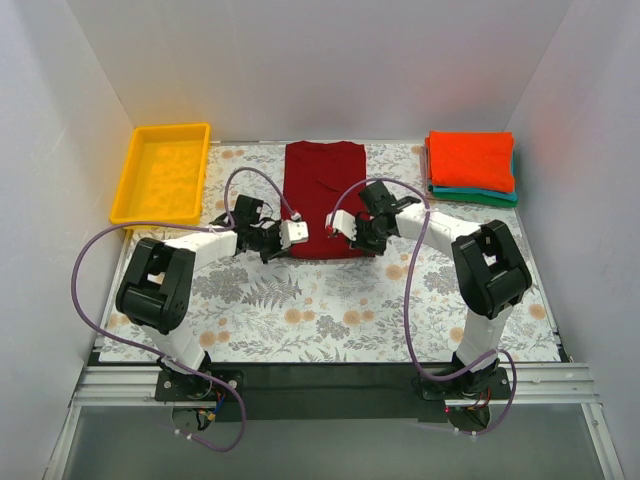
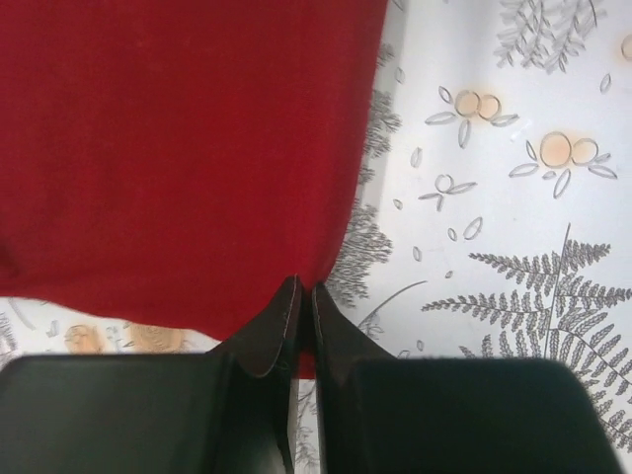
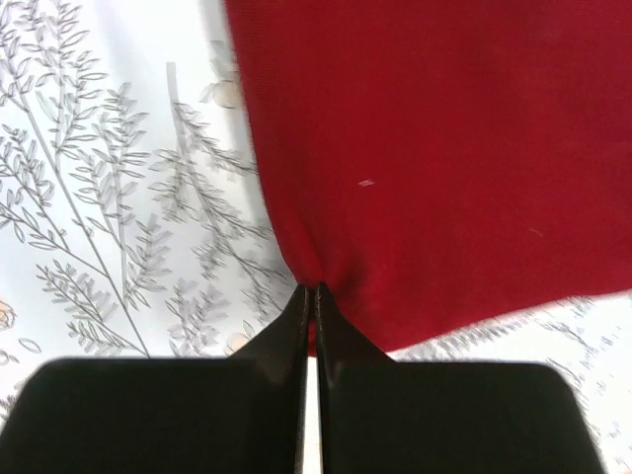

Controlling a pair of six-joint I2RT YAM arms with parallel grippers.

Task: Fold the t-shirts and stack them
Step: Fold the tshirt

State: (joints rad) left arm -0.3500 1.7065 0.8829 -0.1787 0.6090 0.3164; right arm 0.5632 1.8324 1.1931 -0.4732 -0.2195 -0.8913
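Red shirt point(image 1: 323, 195): flat on the cloth point(image 1: 300, 300), in the middle of the table toward the far side, folded to a long strip.
Left gripper point(image 2: 304, 296): low at the near left corner of red shirt, jaws pressed together, a thin bit of red fabric between them; pinching the edge.
Right gripper point(image 3: 312, 296): low at the near right corner of red shirt, jaws pressed together, red fabric puckered toward the tips; pinching the corner.
Orange shirt point(image 1: 470, 160): folded, at the far right, on top of teal shirt.
Teal shirt point(image 1: 480, 196): folded, under orange shirt, only the near and right edges visible.
Tray point(image 1: 162, 172): yellow, at the far left, apart from red shirt.
Cloth: pale, with floral print, spread under both grippers and red shirt.
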